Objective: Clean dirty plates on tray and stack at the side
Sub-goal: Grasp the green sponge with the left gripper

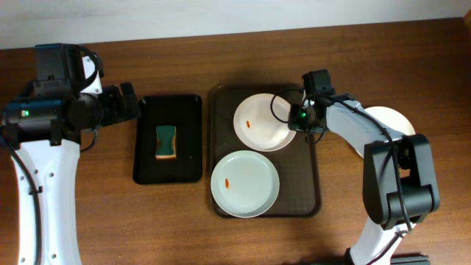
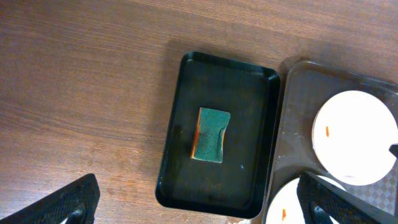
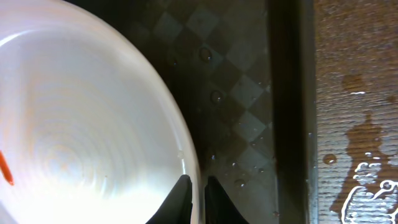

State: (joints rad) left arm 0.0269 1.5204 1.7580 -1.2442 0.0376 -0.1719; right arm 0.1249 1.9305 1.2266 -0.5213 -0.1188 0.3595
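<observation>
1. We see the right pincer (image 3: pixel 194 186) clamped on the right rim of the far plate (image 1: pixel 263 121), one finger inside the rim and one outside.
2. That plate lies in the back half of the brown tray (image 1: pixel 315 180) and bears a small orange smear left of its middle.
3. The near plate (image 1: pixel 245 183) lies in the front half of the same tray, just beside the first, with its own orange smear.
4. A third plate (image 1: pixel 388 119) rests on the tabletop (image 1: pixel 221 51) right of the tray, partly hidden by the right arm.
5. We notice water drops on the tray floor and on the wood beside it.
6. The left pincer (image 1: pixel 131 101) hangs with its jaws spread wide, holding nothing, at the left edge of the black tray (image 1: pixel 188 110), where a green sponge (image 1: pixel 166 141) lies.
</observation>
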